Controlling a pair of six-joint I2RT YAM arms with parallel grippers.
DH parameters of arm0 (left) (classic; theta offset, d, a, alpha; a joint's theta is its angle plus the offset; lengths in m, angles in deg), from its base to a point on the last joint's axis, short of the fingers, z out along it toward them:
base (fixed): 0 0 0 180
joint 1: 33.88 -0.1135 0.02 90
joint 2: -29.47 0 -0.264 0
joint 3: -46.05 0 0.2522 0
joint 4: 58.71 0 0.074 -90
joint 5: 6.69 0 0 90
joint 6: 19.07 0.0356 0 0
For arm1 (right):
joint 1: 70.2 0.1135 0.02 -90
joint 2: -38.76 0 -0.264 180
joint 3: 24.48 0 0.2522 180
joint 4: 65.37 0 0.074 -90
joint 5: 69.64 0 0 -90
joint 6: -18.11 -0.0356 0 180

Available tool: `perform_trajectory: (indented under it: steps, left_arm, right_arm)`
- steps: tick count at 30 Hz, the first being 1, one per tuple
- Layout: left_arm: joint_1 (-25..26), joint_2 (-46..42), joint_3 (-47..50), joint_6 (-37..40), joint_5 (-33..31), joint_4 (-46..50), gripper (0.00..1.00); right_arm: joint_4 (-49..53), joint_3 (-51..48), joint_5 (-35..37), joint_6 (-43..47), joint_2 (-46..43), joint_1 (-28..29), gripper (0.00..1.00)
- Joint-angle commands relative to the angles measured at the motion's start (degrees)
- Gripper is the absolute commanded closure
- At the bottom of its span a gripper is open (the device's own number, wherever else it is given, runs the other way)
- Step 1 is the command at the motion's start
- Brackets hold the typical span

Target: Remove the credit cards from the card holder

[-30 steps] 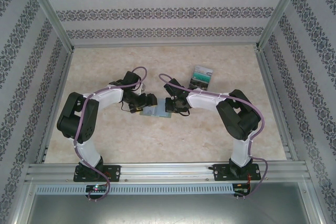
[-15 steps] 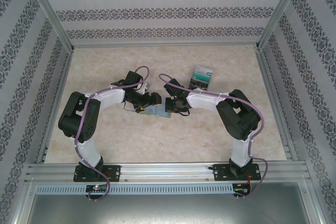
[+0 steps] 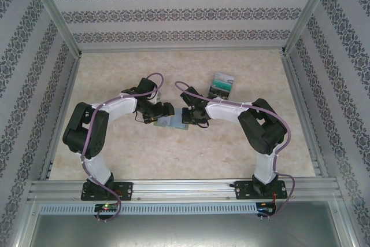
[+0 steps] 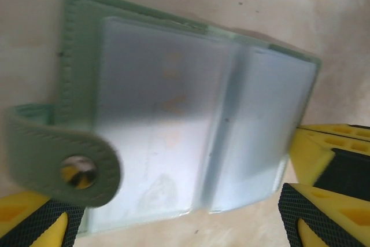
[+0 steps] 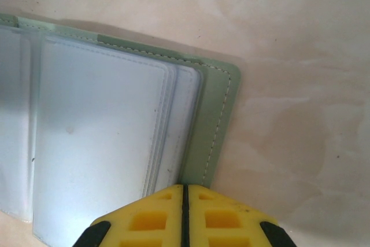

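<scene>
Top external: we find the left gripper [image 3: 157,113] with its jaws apart, poised over the card holder [image 3: 173,122]; over the past second it edged up and away, then settled back, and the holder has not shifted. The right gripper [image 3: 188,120] meets the holder from the opposite side. The credit cards [image 3: 222,84] lie on the table [image 3: 173,160] beyond the right gripper, well apart from both tools, and that pile has not changed.

Left wrist: the holder lies open directly below the left gripper [image 4: 173,219], framed between its spread fingers [image 4: 324,215]; nothing is clamped. The snap strap [image 4: 69,166] sits just beside the left-hand finger. The clear sleeves [image 4: 167,120] are hazy; we cannot tell whether a card remains inside.

Right wrist: the right gripper [image 5: 184,198] has its jaws pressed together, tips at the edge of the holder's green cover [image 5: 217,120], apparently pinning it.

We judge that this was a repositioning only; no card has left the holder, and the left gripper has yet to take hold.
</scene>
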Motion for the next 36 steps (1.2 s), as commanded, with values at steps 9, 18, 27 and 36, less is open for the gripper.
perform_trajectory:
  steps: [9,18,27,36]
  left_arm:
    - [0.5,-0.2,-0.7,1.4,2.3,-0.9,0.13]
    - [0.5,2.6,-0.9,1.5,3.0,0.1,0.14]
    - [1.4,3.1,0.0,0.6,10.2,-4.2,0.17]
    - [1.8,1.9,0.4,0.5,10.7,-5.0,0.17]
  right_arm:
    - [0.0,0.2,-0.3,-1.5,1.7,0.5,1.00]
    - [0.0,0.5,-0.5,-1.5,2.1,0.6,1.00]
    - [0.0,0.6,-1.0,-1.7,2.4,0.7,1.00]
    - [0.1,0.6,-1.0,-1.6,2.3,0.8,1.00]
